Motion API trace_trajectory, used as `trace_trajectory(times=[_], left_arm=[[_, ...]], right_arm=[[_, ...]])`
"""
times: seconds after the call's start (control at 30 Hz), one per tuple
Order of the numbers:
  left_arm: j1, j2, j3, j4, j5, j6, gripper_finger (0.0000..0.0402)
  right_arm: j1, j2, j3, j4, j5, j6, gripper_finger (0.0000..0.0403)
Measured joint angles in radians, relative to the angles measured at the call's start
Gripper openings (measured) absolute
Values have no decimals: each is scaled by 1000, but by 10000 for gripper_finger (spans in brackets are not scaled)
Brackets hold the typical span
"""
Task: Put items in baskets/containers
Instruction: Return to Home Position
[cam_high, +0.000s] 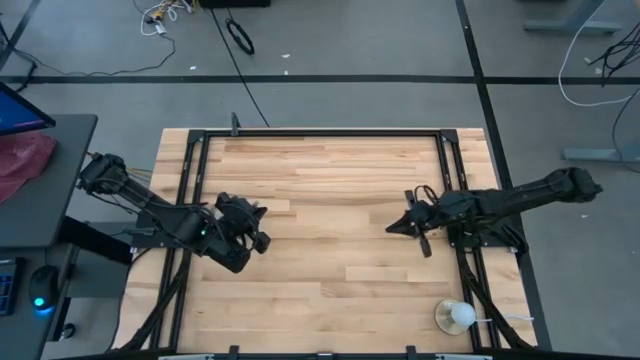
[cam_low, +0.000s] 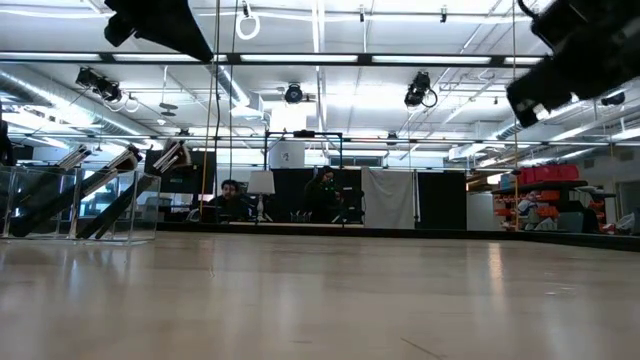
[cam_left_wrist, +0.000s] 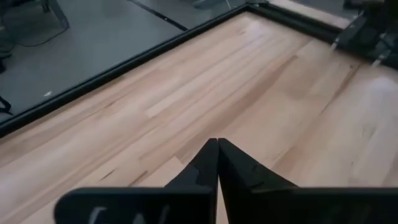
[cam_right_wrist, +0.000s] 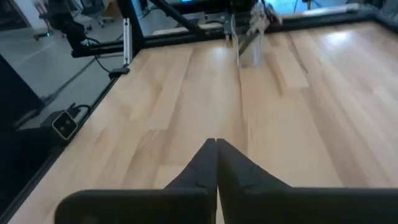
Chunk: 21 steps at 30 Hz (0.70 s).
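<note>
Hanging well apart over the table (cam_high: 330, 200), left gripper (cam_left_wrist: 217, 142) and right gripper (cam_right_wrist: 216, 142) are pressed together; brushes (cam_low: 110, 185) are leaned in the holder (cam_low: 80, 215).

Brushes (cam_right_wrist: 256, 21) blurred, far off; number unclear

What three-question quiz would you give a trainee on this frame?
1. True or false: the left gripper and the right gripper are both shut and empty.
2. The makeup brushes are: A) leaning in the clear holder; B) scattered loose; C) in the right gripper.
3. What stands near the table corner on the right arm's side?
Key: 1 true; 2 A; 3 the white ball on a stick.
</note>
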Motion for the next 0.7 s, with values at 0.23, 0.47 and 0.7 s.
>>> trace_trajectory(times=[0.23,0.47,0.7], left_arm=[[0,0,0,20,-7,0,6],[0,18,0,40,-31,0,14],[-1,83,0,65,-29,-1,9]], right_arm=[[0,-255,-113,-69,1,69,3],[0,-452,-113,-213,27,68,4],[0,-586,-113,-274,27,61,4]])
